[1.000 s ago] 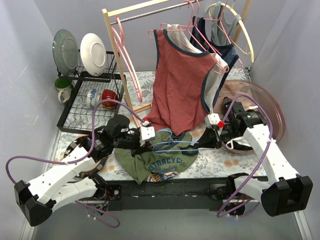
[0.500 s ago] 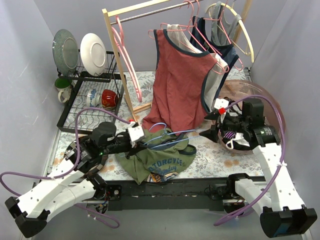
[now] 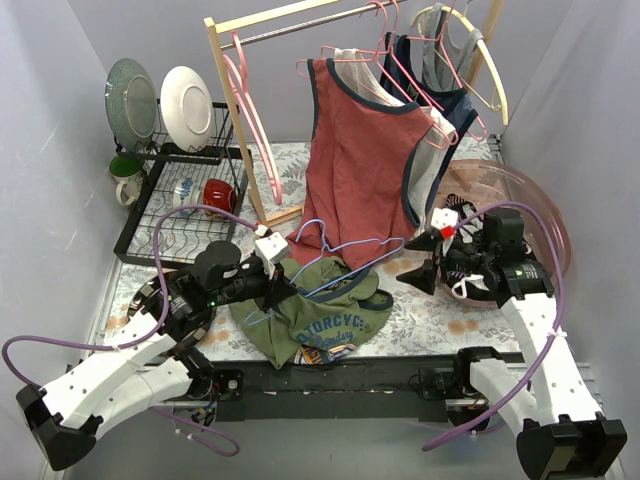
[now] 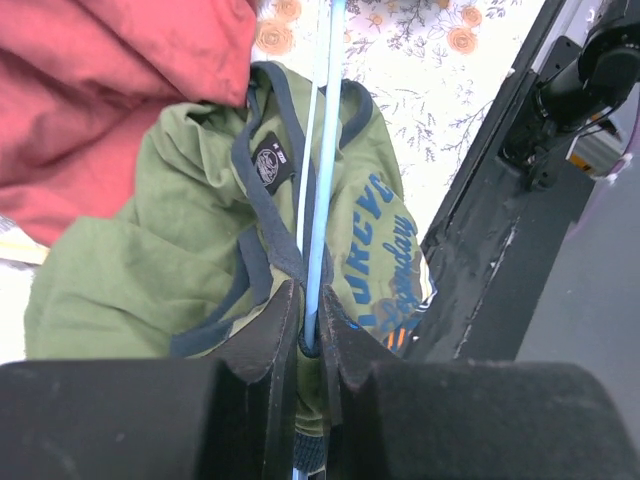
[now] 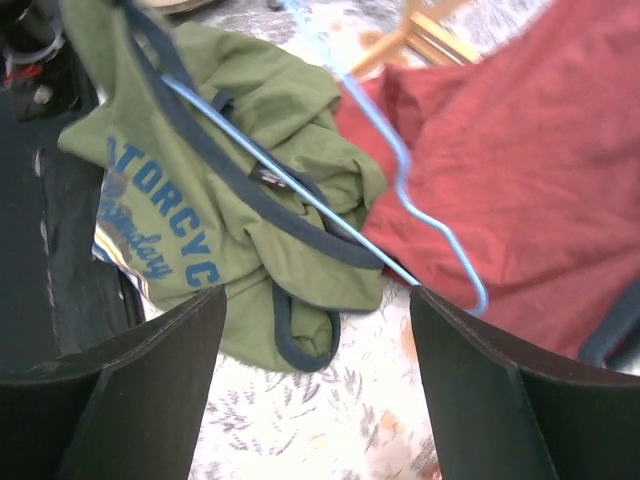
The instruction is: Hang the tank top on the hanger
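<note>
The olive-green tank top (image 3: 320, 320) lies crumpled on the floral cloth near the front, print facing up. The light-blue wire hanger (image 3: 380, 241) slants above it, with its wire threaded through the navy-trimmed opening. My left gripper (image 3: 280, 285) is shut on the hanger's left end, with a bit of navy trim pinched in as well. In the left wrist view the hanger (image 4: 325, 150) runs out from the jaws over the tank top (image 4: 150, 250). My right gripper (image 3: 420, 258) stands open just right of the hanger's free end, holding nothing. The right wrist view shows the hanger (image 5: 300, 190) crossing the tank top (image 5: 230, 150).
A rust-red tank top (image 3: 355, 170) hangs from the wooden rack (image 3: 240, 140) just behind, with pink hangers (image 3: 255, 120) beside it. A dish rack (image 3: 175, 215) with plates and mugs stands at the left. A pink bowl (image 3: 530, 200) sits at the right. The black base rail (image 3: 340, 375) runs along the front.
My right gripper has opened, let go of the hanger's right end and pulled back to the right. The left gripper keeps its hold, and the hanger's free end has risen.
</note>
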Controlling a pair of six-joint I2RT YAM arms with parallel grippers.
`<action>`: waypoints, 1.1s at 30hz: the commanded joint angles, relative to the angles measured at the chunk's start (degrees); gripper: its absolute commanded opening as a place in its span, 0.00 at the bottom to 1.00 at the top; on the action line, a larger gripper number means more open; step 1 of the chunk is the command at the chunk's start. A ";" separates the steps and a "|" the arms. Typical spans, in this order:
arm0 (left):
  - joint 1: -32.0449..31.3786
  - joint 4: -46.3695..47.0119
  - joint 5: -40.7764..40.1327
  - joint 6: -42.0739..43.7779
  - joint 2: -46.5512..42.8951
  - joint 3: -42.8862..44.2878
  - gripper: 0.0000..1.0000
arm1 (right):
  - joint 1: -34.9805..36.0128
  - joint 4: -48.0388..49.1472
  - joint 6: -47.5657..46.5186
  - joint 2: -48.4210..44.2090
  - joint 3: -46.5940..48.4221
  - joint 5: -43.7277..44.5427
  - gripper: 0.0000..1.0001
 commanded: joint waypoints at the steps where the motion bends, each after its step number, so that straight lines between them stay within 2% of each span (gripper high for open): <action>1: 0.23 2.62 0.19 -5.14 -1.23 -1.31 0.00 | 0.13 -2.63 -17.84 1.27 -5.87 -11.74 0.82; 2: 0.15 2.71 0.28 -5.50 -1.32 -1.49 0.00 | 1.62 -4.83 -29.21 3.80 -6.23 -10.10 0.82; 5: 0.15 3.15 0.63 -6.90 -1.32 -1.75 0.00 | 6.44 -10.82 -42.62 9.42 -6.06 -2.30 0.80; 6: 0.15 3.33 0.89 -7.17 -1.41 -1.93 0.00 | 7.86 -10.91 -43.99 10.49 -5.97 -0.61 0.78; 9: 0.15 3.59 0.98 -7.79 -1.58 -2.28 0.00 | 14.97 -3.82 -40.94 11.82 -7.11 7.99 0.77; 11: 0.15 3.59 0.72 -8.05 -1.58 -2.46 0.00 | 20.40 4.88 -39.09 12.26 -8.95 15.79 0.77; 14: 0.23 3.51 0.37 -8.31 -1.58 -2.72 0.00 | 24.29 12.17 -38.03 15.68 -8.70 23.02 0.75; 17: 0.23 3.33 0.10 -8.84 -1.76 -2.90 0.00 | 25.44 15.35 -37.76 20.25 -7.12 26.72 0.70; 23: 0.15 3.07 -0.25 -9.02 -1.76 -2.99 0.00 | 26.68 16.15 -40.22 26.76 -4.04 30.43 0.56; 33: 0.15 3.68 -0.16 -10.25 -1.67 -3.34 0.00 | 27.29 17.21 -43.21 25.97 -2.63 29.12 0.57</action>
